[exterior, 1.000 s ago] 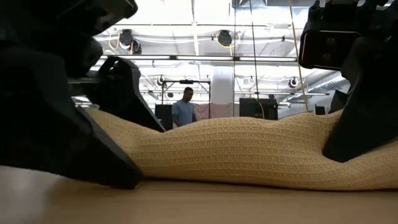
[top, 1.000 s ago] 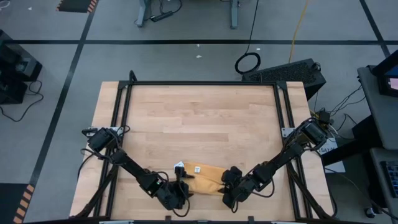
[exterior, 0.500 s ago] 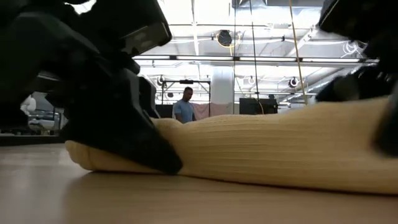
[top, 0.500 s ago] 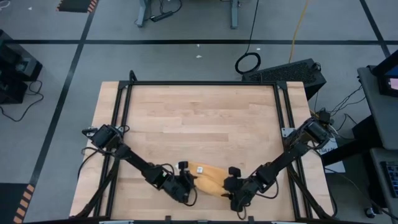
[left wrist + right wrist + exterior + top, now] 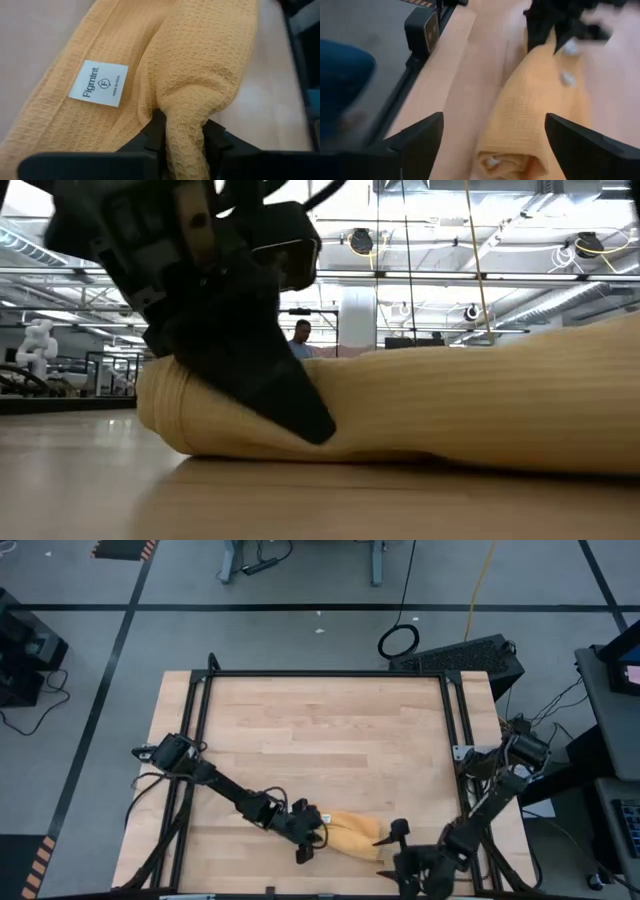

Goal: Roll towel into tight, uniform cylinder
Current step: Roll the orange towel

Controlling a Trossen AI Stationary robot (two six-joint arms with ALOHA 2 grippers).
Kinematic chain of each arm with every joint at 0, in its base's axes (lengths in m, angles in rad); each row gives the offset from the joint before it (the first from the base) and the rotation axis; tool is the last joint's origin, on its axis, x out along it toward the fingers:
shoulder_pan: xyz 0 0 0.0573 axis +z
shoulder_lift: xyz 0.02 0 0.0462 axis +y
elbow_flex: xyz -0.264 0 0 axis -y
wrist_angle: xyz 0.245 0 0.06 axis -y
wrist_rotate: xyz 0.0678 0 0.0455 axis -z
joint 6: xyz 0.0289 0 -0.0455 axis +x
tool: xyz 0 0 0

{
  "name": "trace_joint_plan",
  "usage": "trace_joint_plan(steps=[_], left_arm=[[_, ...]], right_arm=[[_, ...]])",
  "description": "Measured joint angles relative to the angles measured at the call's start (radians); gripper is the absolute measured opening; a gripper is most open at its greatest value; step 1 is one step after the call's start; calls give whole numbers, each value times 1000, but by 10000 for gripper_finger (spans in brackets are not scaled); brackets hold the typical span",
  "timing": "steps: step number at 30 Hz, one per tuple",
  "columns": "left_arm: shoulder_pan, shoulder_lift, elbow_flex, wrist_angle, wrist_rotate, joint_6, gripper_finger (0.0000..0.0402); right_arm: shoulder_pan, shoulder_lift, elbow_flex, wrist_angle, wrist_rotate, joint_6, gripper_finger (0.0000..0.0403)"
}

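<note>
The towel (image 5: pixel 350 835) lies rolled into a loose bundle near the lower edge of the wooden worktop (image 5: pixel 320 730), a little right of centre in the high view. Its small white label (image 5: pixel 98 83) faces up on the flat part of the cloth.

The left gripper (image 5: pixel 306 840) sits at the roll's left end, low in the frame, and its fingers (image 5: pixel 155 132) are clenched on a raised fold of the towel, which bulges up between them in the left wrist view. In the low view the same dark fingers press into the left end of the roll (image 5: pixel 400 415).

The right gripper (image 5: pixel 395 850) is at the lower right of the high view, just off the roll's right end. Its fingers (image 5: pixel 417 137) are spread wide and hold nothing; the rolled end of the towel (image 5: pixel 520 145) lies between and ahead of them, apart from both.

A person (image 5: pixel 300 340) stands far back in the room beyond the worktop.
</note>
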Motion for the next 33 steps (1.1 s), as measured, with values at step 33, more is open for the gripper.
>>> trace_joint_plan(steps=[33], left_arm=[[189, 5, -3, 50, 387, -158, 95]], right_arm=[[-51, 238, 2, 126, 214, -104, 338]])
